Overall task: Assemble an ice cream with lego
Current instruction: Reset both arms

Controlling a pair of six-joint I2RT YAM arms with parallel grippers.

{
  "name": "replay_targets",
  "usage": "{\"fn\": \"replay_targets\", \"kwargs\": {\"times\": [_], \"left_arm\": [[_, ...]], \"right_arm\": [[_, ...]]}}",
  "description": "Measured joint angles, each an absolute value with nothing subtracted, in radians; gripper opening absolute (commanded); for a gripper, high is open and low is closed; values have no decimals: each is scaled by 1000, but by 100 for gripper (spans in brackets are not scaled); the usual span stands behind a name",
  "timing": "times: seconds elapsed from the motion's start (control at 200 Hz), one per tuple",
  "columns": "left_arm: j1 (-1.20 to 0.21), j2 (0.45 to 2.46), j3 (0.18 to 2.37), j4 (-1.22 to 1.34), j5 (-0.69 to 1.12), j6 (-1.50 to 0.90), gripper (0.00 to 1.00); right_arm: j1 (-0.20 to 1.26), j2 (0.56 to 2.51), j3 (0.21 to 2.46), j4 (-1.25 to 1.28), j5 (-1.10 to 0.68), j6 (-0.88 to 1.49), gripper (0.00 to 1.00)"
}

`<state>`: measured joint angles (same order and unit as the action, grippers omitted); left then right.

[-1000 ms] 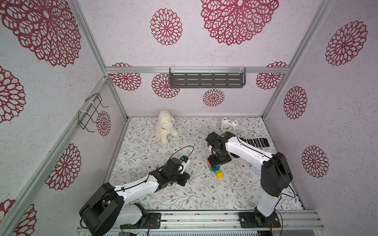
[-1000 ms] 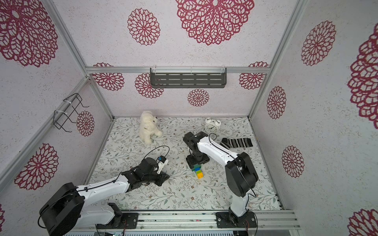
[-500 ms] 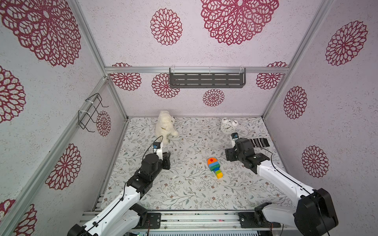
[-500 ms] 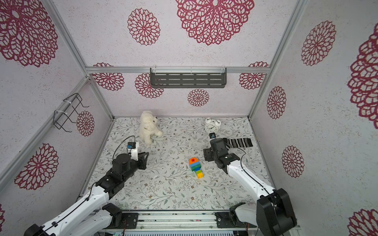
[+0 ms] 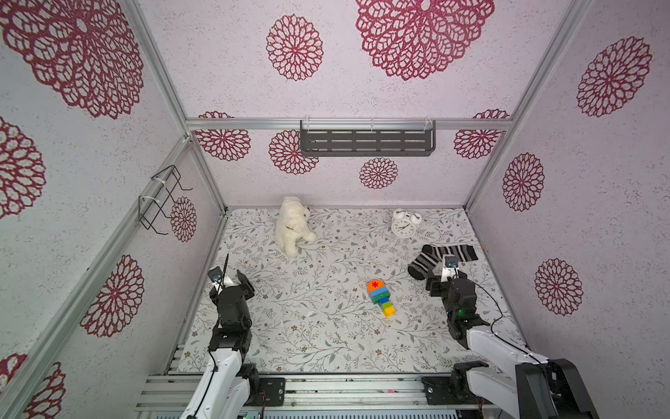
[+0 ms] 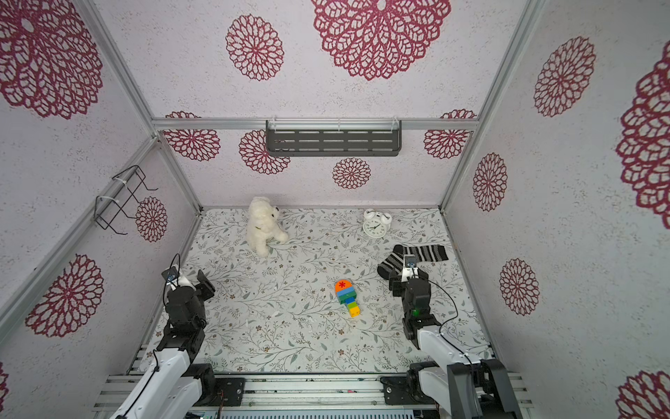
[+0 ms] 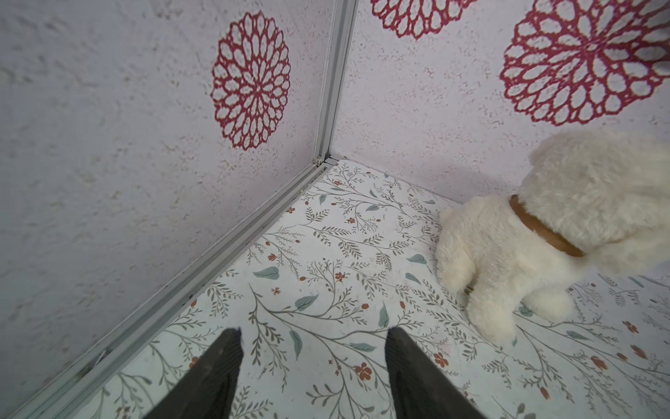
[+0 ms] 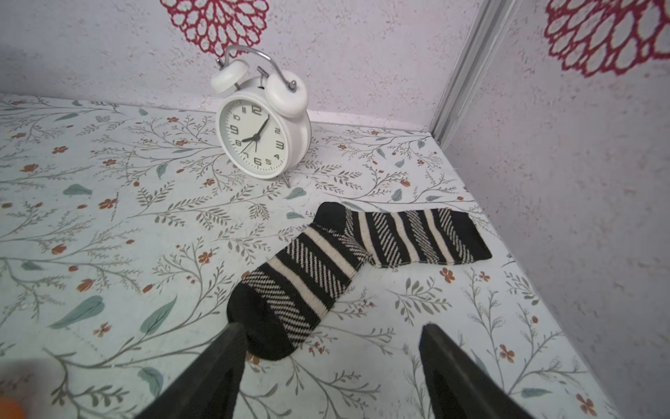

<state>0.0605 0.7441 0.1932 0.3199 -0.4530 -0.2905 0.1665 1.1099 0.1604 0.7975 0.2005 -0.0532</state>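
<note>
Ice cream [image 5: 380, 297]: lies flat, untouched — a stray nudge may split its narrow stem.
Left fingers [image 7: 217, 370]: spread, empty.
Right fingers [image 8: 217, 366]: spread, empty; sock [image 8: 348, 261] at 12 o'clock may snag.

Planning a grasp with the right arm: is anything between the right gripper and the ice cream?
Nothing visible. Only bare mat lies between the right gripper and the ice cream; the striped sock lies farther back, off that line.

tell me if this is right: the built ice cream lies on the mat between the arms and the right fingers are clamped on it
No: the ice cream lies there untouched. The right fingers are open and empty, over by the striped sock, as the right wrist view shows.
</note>
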Motion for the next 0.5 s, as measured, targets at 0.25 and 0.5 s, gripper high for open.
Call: {"fn": "replay_targets", "kwargs": {"times": [0.25,0.5], "left_arm": [[214,929,139,509,-290,-254,72],[286,1413,371,739,26,-235,73]], "right_arm": [[150,1438,30,1324,75,-106,80],[20,1546,159,1398,-80,-75,87]]}}
